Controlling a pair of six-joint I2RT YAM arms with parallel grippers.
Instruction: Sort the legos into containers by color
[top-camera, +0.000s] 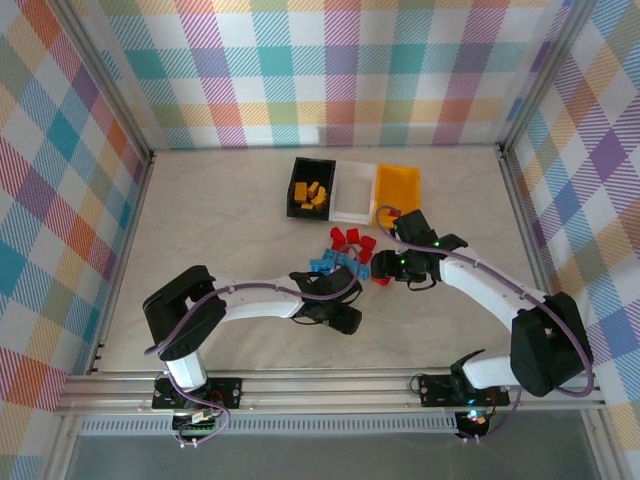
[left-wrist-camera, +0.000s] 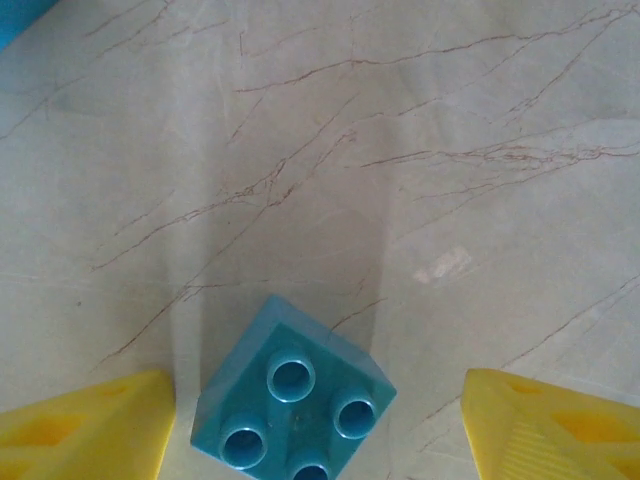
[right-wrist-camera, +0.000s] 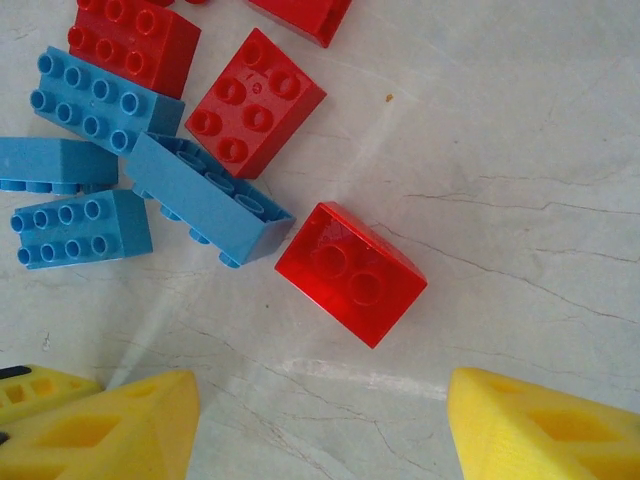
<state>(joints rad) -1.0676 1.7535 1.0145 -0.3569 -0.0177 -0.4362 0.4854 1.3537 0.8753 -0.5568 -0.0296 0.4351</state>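
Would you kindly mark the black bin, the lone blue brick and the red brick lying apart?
black bin (top-camera: 293, 190): top external view, left wall.
blue brick (left-wrist-camera: 292, 405): left wrist view, studded top.
red brick (right-wrist-camera: 350, 272): right wrist view, upper face.

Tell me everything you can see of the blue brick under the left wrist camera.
The blue brick is a small square of smooth teal-blue plastic with four round hollow studs in a two-by-two grid, the nearest cut by the picture's edge. It sits studs up on the marbled table, turned corner-on to the camera, between the yellow fingers of the open left gripper. Table shows at both sides, so neither finger touches it, nor does any other brick.
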